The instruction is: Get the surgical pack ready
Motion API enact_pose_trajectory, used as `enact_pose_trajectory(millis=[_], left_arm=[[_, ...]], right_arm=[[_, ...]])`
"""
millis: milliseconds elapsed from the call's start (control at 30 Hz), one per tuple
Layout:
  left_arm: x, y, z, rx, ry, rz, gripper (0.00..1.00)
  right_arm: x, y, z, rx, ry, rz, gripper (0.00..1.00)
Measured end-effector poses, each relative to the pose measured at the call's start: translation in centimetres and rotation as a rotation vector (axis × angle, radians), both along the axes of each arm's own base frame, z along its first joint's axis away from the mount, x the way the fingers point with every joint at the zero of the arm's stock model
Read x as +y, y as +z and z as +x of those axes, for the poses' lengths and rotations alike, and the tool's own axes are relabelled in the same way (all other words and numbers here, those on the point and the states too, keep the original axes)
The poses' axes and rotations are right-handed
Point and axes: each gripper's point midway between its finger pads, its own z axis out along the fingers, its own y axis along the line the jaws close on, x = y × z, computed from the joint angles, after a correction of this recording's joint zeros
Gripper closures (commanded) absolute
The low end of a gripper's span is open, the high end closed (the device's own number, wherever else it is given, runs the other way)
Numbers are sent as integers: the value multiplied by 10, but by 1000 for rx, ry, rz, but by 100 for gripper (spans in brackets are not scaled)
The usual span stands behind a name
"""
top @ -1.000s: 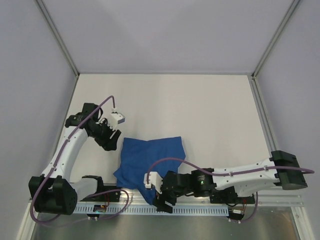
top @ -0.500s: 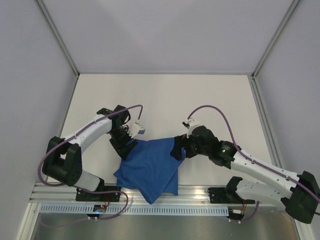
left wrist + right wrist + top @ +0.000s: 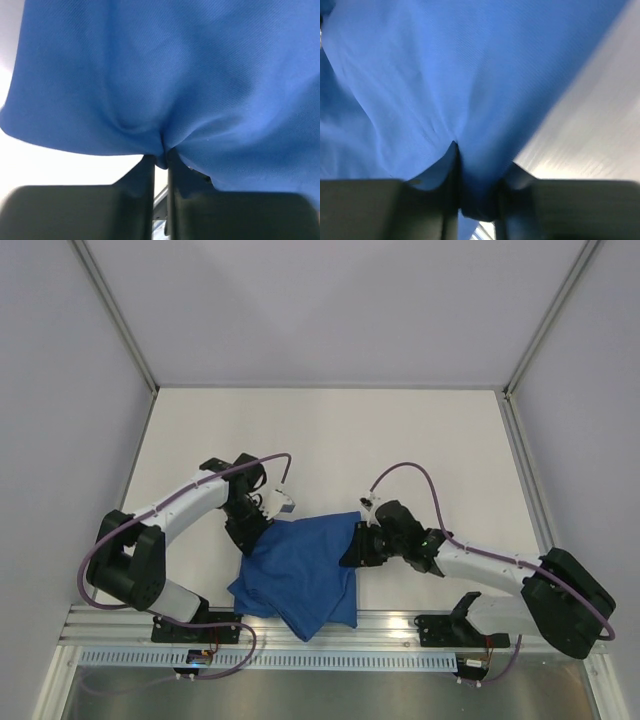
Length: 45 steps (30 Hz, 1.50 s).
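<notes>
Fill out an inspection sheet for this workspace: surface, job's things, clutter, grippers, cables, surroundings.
Surface: white table, no stains seen.
Job's things: blue drape, creased and folded over itself, lying near the arm bases, its near corner reaching the metal rail.
Clutter: nothing seen.
Grippers: left gripper shut on the drape's left edge; right gripper shut on its right edge; both wrist views show cloth pinched between the fingers.
Cables: purple cables loop above each wrist, off the cloth; more trail by the left base.
Surroundings: plain grey walls on three sides.
</notes>
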Motion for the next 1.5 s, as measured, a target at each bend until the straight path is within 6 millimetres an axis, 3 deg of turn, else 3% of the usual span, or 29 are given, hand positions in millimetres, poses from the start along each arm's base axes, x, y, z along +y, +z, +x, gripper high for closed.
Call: enact_pose_trajectory(millis=[33,100,267,367,433,467,500,533,600,633,733,833,933,1000,1100,1200,1300,1500], left_arm=[[0,0,0,1,2,1,100],[0,0,0,1,4,5,100],[5,0,11,-28,12,34,100],[14,2,44,-67,64,76,100],[23,6,82,-109,125,91,100],[27,10,105,-139,158,93,96],[31,14,129,-184,184,91,68],[35,18,151,-230,193,86,51],[39,29,179,-314,197,76,27],[38,37,184,-339,192,62,22],[28,58,176,-385,159,12,18],[11,90,150,-472,71,-40,10],[-36,126,107,-622,-140,-121,6],[-69,135,73,-684,-321,-176,0],[-93,119,47,-716,-522,-136,0],[-99,76,47,-712,-662,16,0],[-103,39,36,-650,-780,107,0],[-112,22,37,-665,-817,108,3]], right_arm=[[0,0,4,14,-14,12,92],[-1,1,12,37,-41,34,99],[3,2,39,76,-65,51,100],[13,4,74,73,-83,47,99],[21,7,109,60,-107,43,98],[25,8,126,48,-120,39,92],[29,10,146,33,-135,34,82],[33,12,167,10,-152,30,66],[36,17,199,-41,-168,19,48],[36,24,212,-67,-173,17,43],[29,48,227,-143,-171,28,30],[14,74,214,-200,-163,42,28],[2,97,186,-250,-144,80,30],[-4,98,168,-252,-133,97,37],[-8,73,153,-196,-127,93,47],[-10,38,141,-103,-139,82,50],[-10,16,131,-36,-149,95,48],[2,8,131,1,-137,171,46]])
